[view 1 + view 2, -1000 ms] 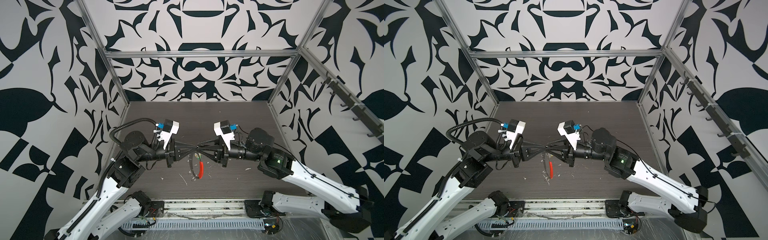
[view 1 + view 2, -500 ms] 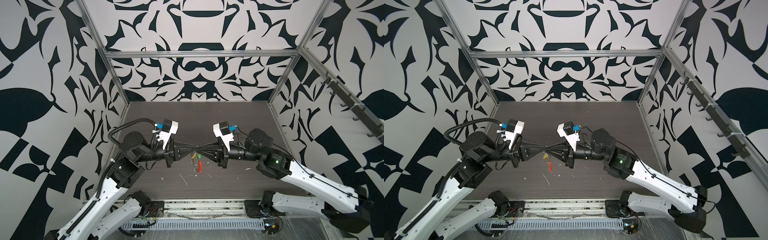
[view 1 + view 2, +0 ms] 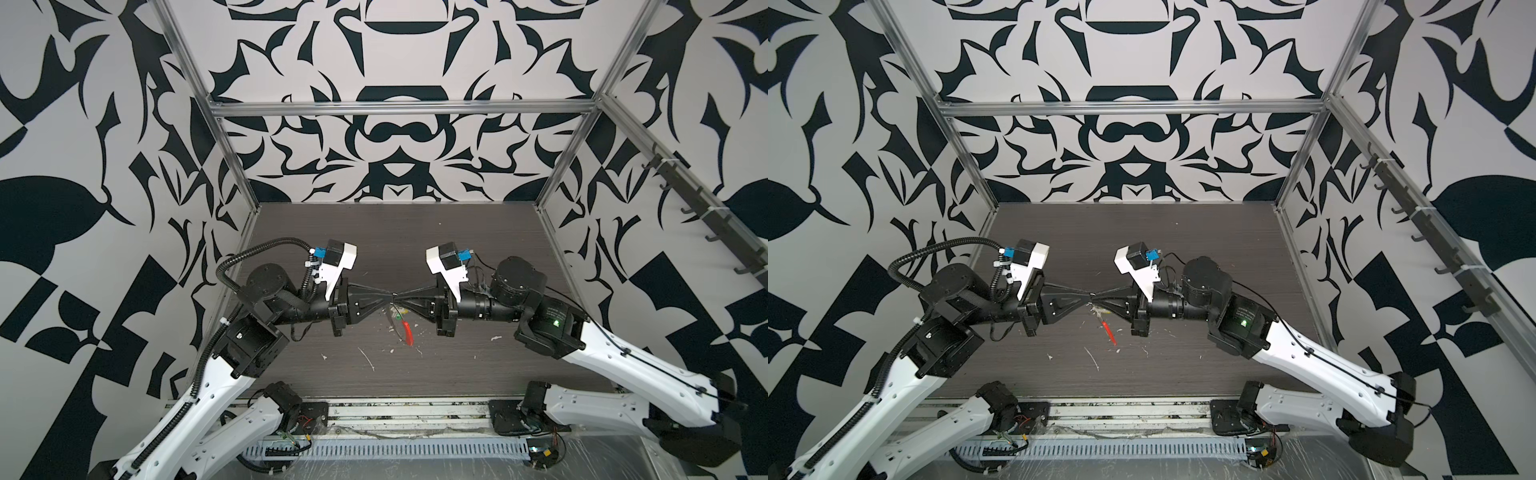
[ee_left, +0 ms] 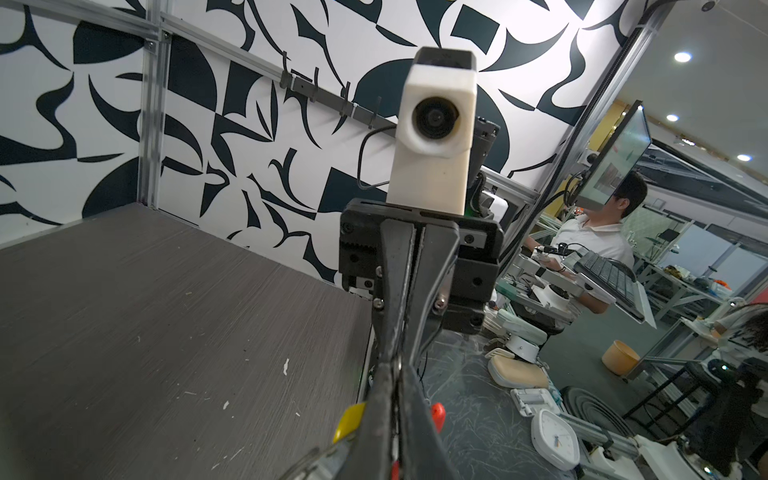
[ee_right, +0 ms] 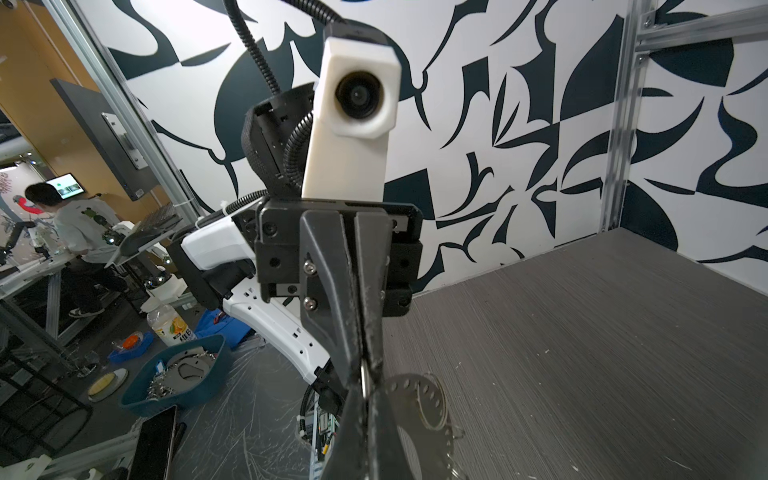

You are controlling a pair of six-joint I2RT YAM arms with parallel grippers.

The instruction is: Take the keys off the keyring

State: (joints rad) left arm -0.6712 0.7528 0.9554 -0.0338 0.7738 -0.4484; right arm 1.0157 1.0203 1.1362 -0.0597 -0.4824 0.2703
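Note:
My left gripper point(image 3: 390, 296) and right gripper point(image 3: 399, 296) meet tip to tip above the middle of the table. The keyring point(image 3: 393, 323), a thin grey wire loop, hangs under the tips with its red sleeve point(image 3: 408, 333) lowest. A green key point(image 3: 399, 316) shows just below the tips. In the left wrist view a yellow key point(image 4: 349, 420) and the red sleeve point(image 4: 437, 415) flank my nearly closed left fingers, with wire in the slit. In the right wrist view the right gripper point(image 5: 364, 384) is shut on a silver strip, and a round perforated metal piece point(image 5: 419, 399) hangs beside it.
White flecks point(image 3: 368, 358) lie scattered on the dark wood table point(image 3: 478, 249) in front of the grippers. Patterned walls close in the back and both sides. A rail of hooks point(image 3: 706, 226) runs along the right wall. A metal rail point(image 3: 374, 451) borders the front edge.
The right gripper's jaws have closed on the keyring at the meeting point. The keyring rose slightly, then its red sleeve swung to the right. Both arms stayed almost where they were.

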